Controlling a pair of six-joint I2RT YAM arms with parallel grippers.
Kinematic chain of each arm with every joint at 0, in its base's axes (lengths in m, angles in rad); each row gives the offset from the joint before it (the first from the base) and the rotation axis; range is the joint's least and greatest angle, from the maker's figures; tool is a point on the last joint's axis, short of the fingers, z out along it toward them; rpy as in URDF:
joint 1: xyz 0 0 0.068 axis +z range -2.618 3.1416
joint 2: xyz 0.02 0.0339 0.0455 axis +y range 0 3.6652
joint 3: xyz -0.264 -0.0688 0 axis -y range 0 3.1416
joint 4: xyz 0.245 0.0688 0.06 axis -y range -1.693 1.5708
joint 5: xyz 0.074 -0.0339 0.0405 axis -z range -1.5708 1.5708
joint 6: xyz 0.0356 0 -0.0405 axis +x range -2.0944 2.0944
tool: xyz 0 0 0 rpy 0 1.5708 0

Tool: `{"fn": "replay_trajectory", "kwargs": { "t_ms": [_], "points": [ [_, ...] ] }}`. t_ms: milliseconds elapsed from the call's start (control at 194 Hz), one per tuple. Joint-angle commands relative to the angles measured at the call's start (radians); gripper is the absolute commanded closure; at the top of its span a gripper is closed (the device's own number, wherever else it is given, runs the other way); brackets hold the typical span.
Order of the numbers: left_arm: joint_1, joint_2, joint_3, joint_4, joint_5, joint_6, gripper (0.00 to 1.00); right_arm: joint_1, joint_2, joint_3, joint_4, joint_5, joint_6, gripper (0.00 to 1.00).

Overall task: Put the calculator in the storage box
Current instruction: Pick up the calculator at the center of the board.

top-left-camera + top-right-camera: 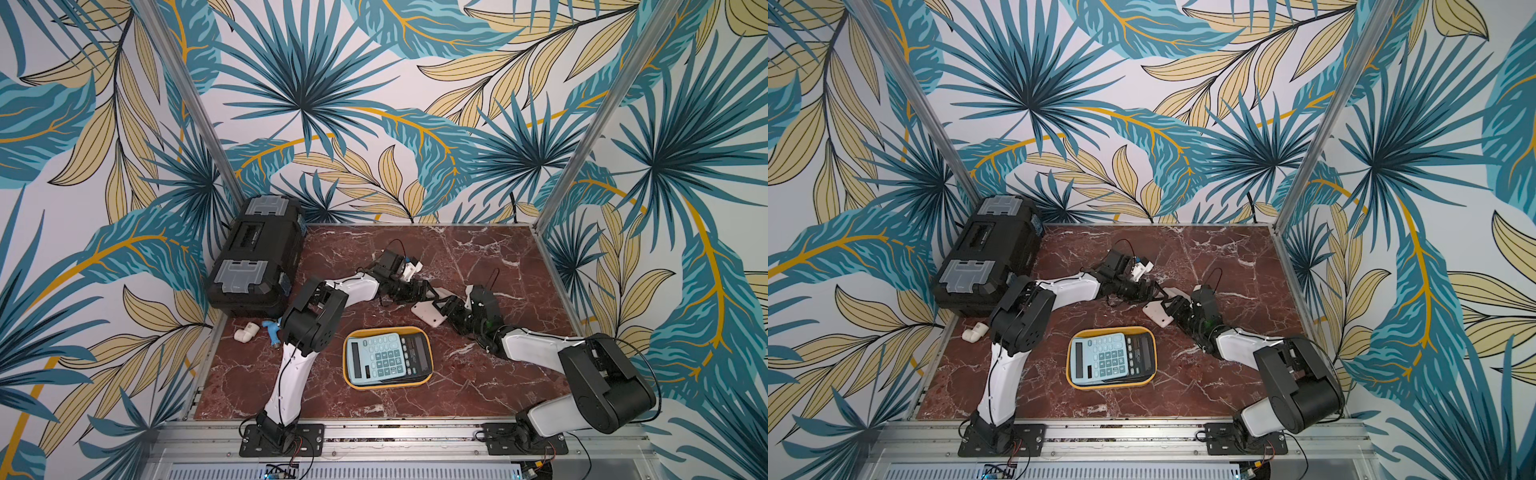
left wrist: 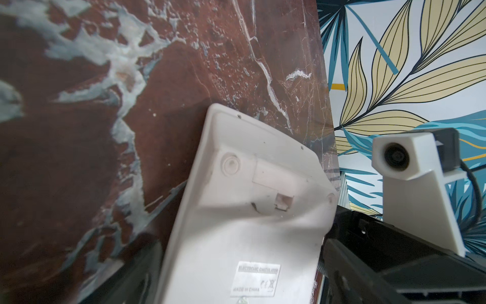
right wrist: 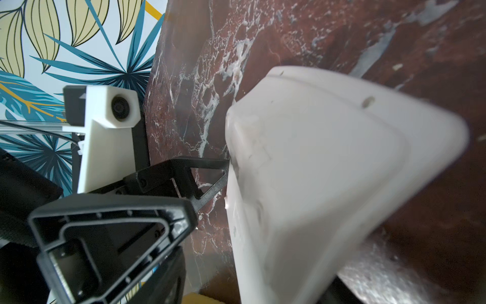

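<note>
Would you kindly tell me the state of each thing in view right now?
White calculator: face down on the table, outside the storage box.
Storage box: holds two stacked calculators.
Blue calculator: face up, on the black calculator.
Toolbox: lid closed.
Left end effector: open.
Right end effector: beside white calculator; grip unclear.

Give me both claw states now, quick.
Left claw: open, holding nothing.
Right claw: at the white calculator; whether it grips it cannot be told.
</note>
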Motion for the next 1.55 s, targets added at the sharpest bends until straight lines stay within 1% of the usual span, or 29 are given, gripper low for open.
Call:
{"fn": "replay_trajectory", "kwargs": {
  "t_ms": [0, 109, 212, 362, 506, 610, 734, 873, 1054, 1132, 1204, 1240, 1442, 1509, 1540],
  "points": [
    [-0.009, -0.050, -0.029, 0.041, 0.037, -0.003, 0.00, 0.000, 0.026, 0.025, 0.055, 0.015, 0.006, 0.37],
    [-0.008, -0.054, -0.034, 0.052, 0.041, -0.012, 0.00, 0.000, 0.047, 0.024, 0.063, 0.028, 0.009, 0.47],
    [-0.007, -0.070, -0.043, 0.057, 0.037, -0.011, 0.00, -0.002, 0.060, 0.024, 0.075, 0.031, 0.009, 0.59],
    [-0.005, -0.117, -0.070, 0.050, -0.009, 0.012, 0.00, -0.005, 0.046, 0.027, 0.058, 0.041, 0.006, 0.74],
    [-0.003, -0.189, -0.106, 0.042, -0.070, 0.051, 0.00, -0.012, 0.009, 0.031, 0.010, 0.037, -0.005, 0.84],
    [-0.003, -0.259, -0.131, 0.031, -0.118, 0.092, 0.00, -0.019, -0.038, 0.042, -0.044, 0.031, -0.024, 0.85],
    [-0.005, -0.365, -0.177, 0.005, -0.196, 0.172, 0.00, -0.034, -0.103, 0.075, -0.153, 0.006, -0.057, 0.86],
    [-0.009, -0.495, -0.247, -0.014, -0.299, 0.270, 0.00, -0.057, -0.174, 0.160, -0.341, -0.038, -0.129, 0.86],
    [-0.032, -0.637, -0.344, -0.004, -0.399, 0.400, 0.00, -0.080, -0.219, 0.300, -0.553, -0.144, -0.227, 0.85],
    [-0.064, -0.677, -0.356, -0.030, -0.471, 0.474, 0.00, -0.085, -0.211, 0.366, -0.617, -0.218, -0.259, 0.85],
    [-0.107, -0.706, -0.361, -0.055, -0.562, 0.548, 0.00, -0.085, -0.199, 0.418, -0.660, -0.284, -0.282, 0.85],
    [-0.127, -0.719, -0.362, -0.067, -0.605, 0.576, 0.00, -0.085, -0.193, 0.441, -0.711, -0.311, -0.290, 0.85],
    [-0.235, -0.774, -0.392, -0.050, -0.814, 0.710, 0.00, -0.085, -0.175, 0.529, -0.802, -0.415, -0.322, 0.85],
    [-0.263, -0.774, -0.393, -0.049, -0.859, 0.746, 0.03, -0.085, -0.165, 0.538, -0.803, -0.443, -0.322, 0.85],
    [-0.272, -0.772, -0.390, -0.056, -0.901, 0.758, 0.04, -0.085, -0.159, 0.541, -0.804, -0.451, -0.323, 0.85]
  ]
}}
